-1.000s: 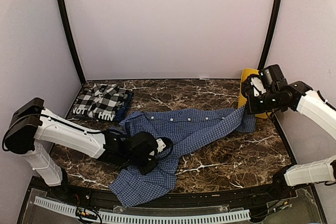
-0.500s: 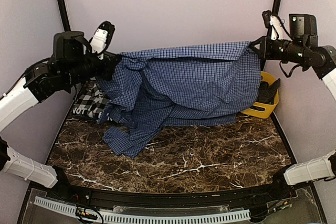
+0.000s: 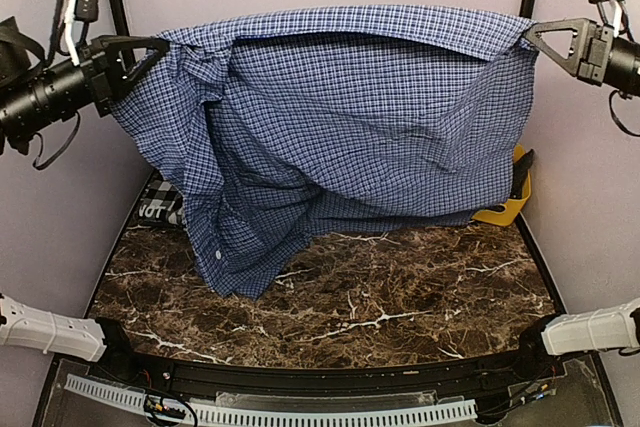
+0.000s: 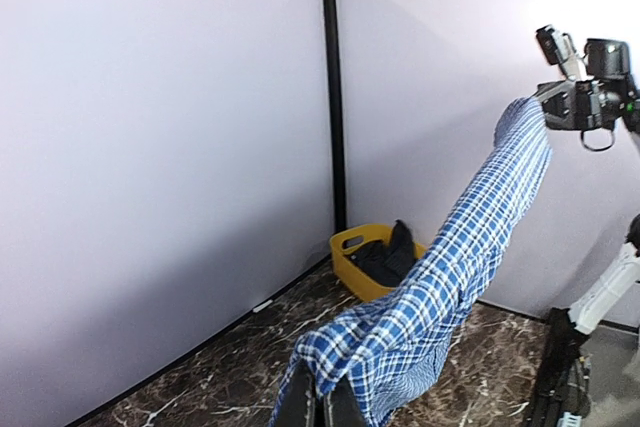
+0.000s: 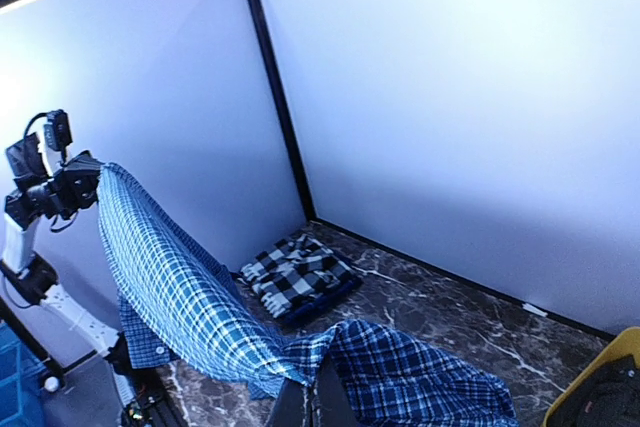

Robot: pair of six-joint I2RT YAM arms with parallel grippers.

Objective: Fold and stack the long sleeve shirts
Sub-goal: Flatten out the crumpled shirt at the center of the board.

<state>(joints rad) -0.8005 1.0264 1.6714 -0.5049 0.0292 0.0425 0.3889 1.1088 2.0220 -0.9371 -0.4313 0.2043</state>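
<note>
Two shirts are in view: one blue shirt (image 3: 350, 97) and one plaid shirt (image 5: 298, 277). There is one bin (image 4: 346, 244), with one dark item (image 4: 388, 259) inside. Two grippers show, the left gripper (image 3: 150, 47) and the right gripper (image 3: 532, 35), above one table (image 3: 420, 292).

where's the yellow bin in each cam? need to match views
Top external: the yellow bin sits at the right, mid-height, mostly hidden behind the hanging blue shirt.
Left wrist: the bin is in the centre, below the wall corner, just left of the shirt.
Right wrist: the bin is in the bottom-right corner, cut off by the frame.
Shared landmark: the blue shirt, stretched across all three views.
</note>
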